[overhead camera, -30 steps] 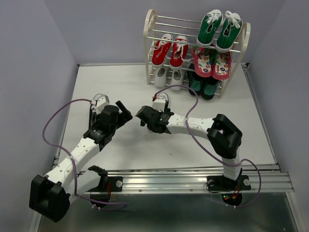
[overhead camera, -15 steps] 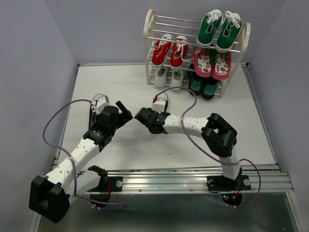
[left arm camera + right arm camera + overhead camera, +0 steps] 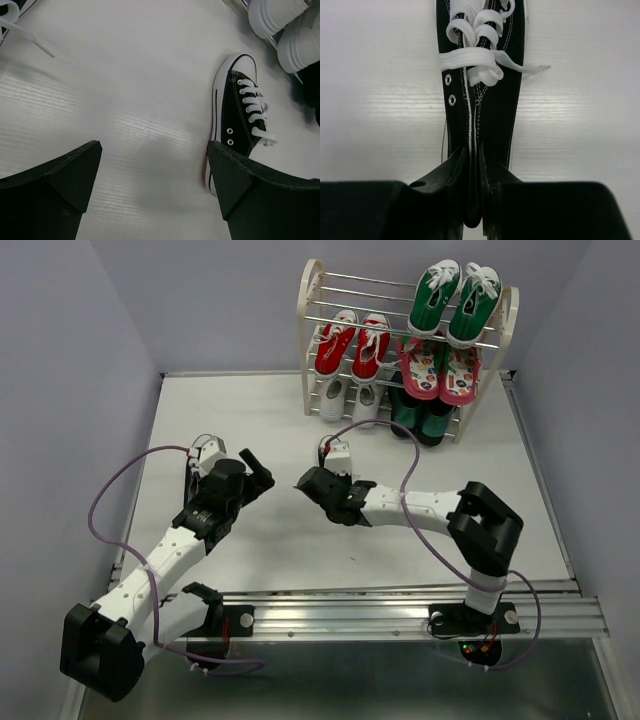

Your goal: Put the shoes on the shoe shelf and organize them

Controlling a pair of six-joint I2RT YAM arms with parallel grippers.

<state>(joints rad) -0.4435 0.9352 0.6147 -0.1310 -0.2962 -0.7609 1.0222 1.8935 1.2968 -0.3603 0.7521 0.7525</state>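
Note:
In the right wrist view a black shoe (image 3: 480,95) with white laces points away from me, and my right gripper (image 3: 473,155) is shut on the wall of its heel. From above, that right gripper (image 3: 308,483) sits mid-table and hides the shoe it holds. My left gripper (image 3: 258,470) hovers open just to its left. Past the open left gripper (image 3: 152,147) a black shoe (image 3: 240,115) lies on the table beside the right-hand finger (image 3: 240,185). The shoe shelf (image 3: 310,300) carries red shoes (image 3: 352,343) on a middle tier and white shoes (image 3: 347,400) at the bottom left.
Green sneakers (image 3: 455,302) fill the shelf's top right, pink patterned shoes (image 3: 440,370) lie below them, and dark green boots (image 3: 420,415) stand at the bottom right. A bit of black shoe with a white lace (image 3: 22,27) shows at the left wrist view's top left corner.
My right gripper has gone from open to shut on the black shoe's heel, and its arm has swung its elbow to the right. The left arm has stayed still and open.

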